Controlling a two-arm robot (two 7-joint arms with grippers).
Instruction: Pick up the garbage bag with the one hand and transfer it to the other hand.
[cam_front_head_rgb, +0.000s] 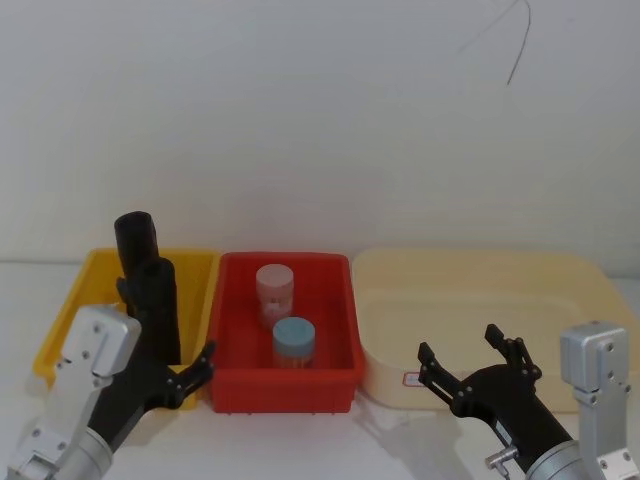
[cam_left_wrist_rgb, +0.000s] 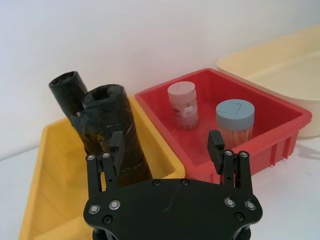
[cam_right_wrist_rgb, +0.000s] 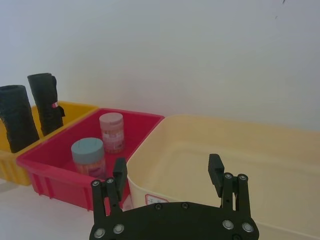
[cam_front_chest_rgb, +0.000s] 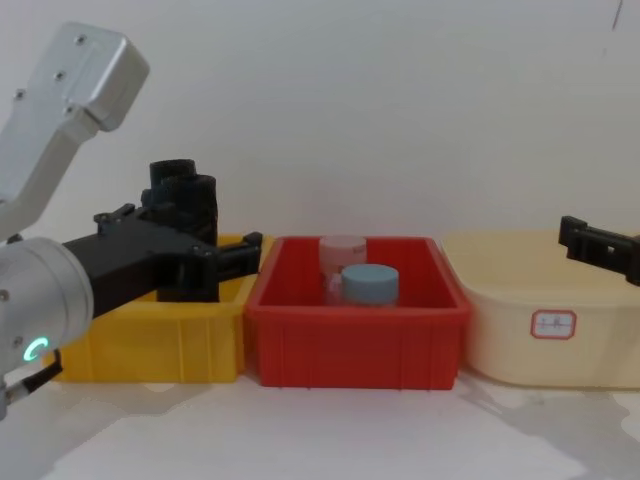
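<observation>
Two black rolls stand upright in the yellow bin (cam_front_head_rgb: 62, 318). The nearer one is the garbage bag (cam_front_head_rgb: 158, 305) (cam_left_wrist_rgb: 114, 131) (cam_front_chest_rgb: 196, 193), and a second roll (cam_front_head_rgb: 134, 238) (cam_left_wrist_rgb: 66, 92) leans behind it. My left gripper (cam_front_head_rgb: 167, 335) (cam_left_wrist_rgb: 166, 146) (cam_front_chest_rgb: 180, 232) is open at the bag's near side. One finger is in front of the roll and the other is off toward the red bin. Nothing is held. My right gripper (cam_front_head_rgb: 462, 348) (cam_right_wrist_rgb: 168, 172) (cam_front_chest_rgb: 595, 245) hangs open and empty over the front edge of the cream tub (cam_front_head_rgb: 470, 272).
The red bin (cam_front_head_rgb: 285, 263) sits between the yellow bin and the cream tub. It holds a pink-lidded jar (cam_front_head_rgb: 275, 288) and a blue-lidded jar (cam_front_head_rgb: 294, 340). A white wall rises right behind the bins. Bare white table lies in front of them.
</observation>
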